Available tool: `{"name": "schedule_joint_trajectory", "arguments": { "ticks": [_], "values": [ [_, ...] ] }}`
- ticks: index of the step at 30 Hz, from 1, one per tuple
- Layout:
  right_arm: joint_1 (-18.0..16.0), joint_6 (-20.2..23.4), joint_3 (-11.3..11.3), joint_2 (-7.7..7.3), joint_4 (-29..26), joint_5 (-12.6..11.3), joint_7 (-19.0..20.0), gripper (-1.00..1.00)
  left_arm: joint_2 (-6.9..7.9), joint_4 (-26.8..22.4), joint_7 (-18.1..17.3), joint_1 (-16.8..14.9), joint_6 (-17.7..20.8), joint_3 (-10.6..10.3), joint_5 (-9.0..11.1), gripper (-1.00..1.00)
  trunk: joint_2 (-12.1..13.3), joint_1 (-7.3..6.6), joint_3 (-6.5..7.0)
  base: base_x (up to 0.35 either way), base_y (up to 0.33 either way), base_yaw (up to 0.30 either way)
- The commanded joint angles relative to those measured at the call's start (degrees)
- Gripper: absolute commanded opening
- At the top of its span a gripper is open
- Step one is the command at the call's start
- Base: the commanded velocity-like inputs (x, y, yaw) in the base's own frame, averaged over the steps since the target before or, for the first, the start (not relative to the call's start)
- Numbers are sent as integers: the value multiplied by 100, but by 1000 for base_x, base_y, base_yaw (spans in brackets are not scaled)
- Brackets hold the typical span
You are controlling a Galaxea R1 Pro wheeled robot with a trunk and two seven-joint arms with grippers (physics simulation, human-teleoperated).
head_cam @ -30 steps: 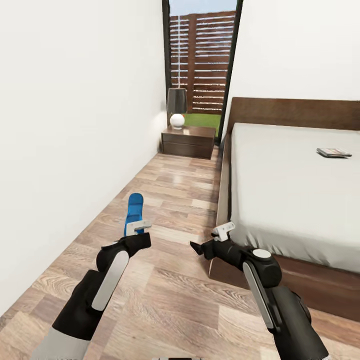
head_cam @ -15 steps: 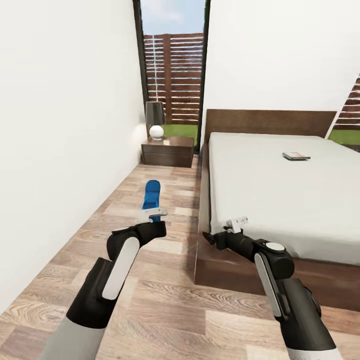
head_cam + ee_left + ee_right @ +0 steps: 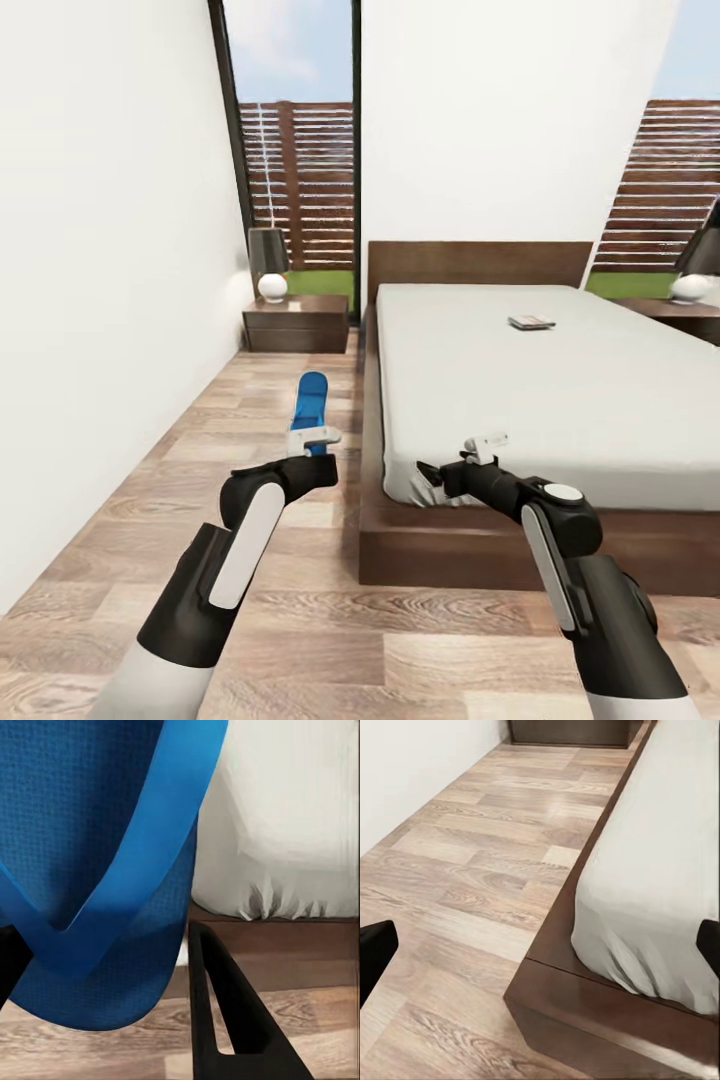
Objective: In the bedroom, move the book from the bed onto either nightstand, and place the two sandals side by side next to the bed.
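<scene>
Head view. The left gripper (image 3: 312, 440) is closed on a blue sandal (image 3: 309, 399), carried upright above the floor (image 3: 150, 480) in the aisle between the wall and the bed (image 3: 560, 400); this carry keeps the sole off the planks and ready to be set down at the bedside. The right gripper (image 3: 455, 468) hangs before the near corner of the mattress with nothing in it. The book (image 3: 531, 322) lies flat on the mattress, toward the headboard, well apart from both arms. A nightstand (image 3: 297, 324) with a lamp (image 3: 269, 264) stands at the aisle's far end beside the window. A second nightstand (image 3: 690, 318) sits past the bed's other side. The other sandal cannot be located.

Left wrist view. The sandal (image 3: 97, 855) is between the fingers (image 3: 225, 1012), strap side to the camera. One finger is plain; the other is largely cut off by the left edge of the frame. The grip appears to be at one end, leaving the rest of the sole free.

Right wrist view. The fingers (image 3: 373, 952) stand wide apart and empty, over floor (image 3: 465, 870) and bed corner (image 3: 652, 922). Judged: free for the book.
</scene>
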Motion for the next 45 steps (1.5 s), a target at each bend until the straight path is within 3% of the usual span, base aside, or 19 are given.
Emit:
{"name": "schedule_joint_trajectory", "arguments": {
  "ticks": [1, 23, 26, 39, 45],
  "values": [
    [-7, 29, 2, -13, -4, -1, 12, 100, -1, -3, 55, -3, 13, -3, 56, -100, -1, -3, 17, 0, 0, -267],
    [-17, 24, -44, -62, -4, -1, 20, 100, -18, 205, 49, -1, 5, -16, 57, -100, 29, -60, 505, 0, 0, -267],
    [-22, 24, -164, -62, -4, -1, 20, 100, -17, 312, 49, -6, 1, -11, 59, -100, 149, -126, 558, 0, 0, -267],
    [-31, 24, -204, -57, -4, -1, 21, 100, -17, 399, 36, -22, 12, -3, 75, -100, 671, -412, 792, 0, 0, -267],
    [-52, 36, -268, -55, -4, -1, 20, 100, -15, 401, 26, -21, 7, -13, 195, -100, 671, -412, 792, 0, 0, -267]
  ]
}}
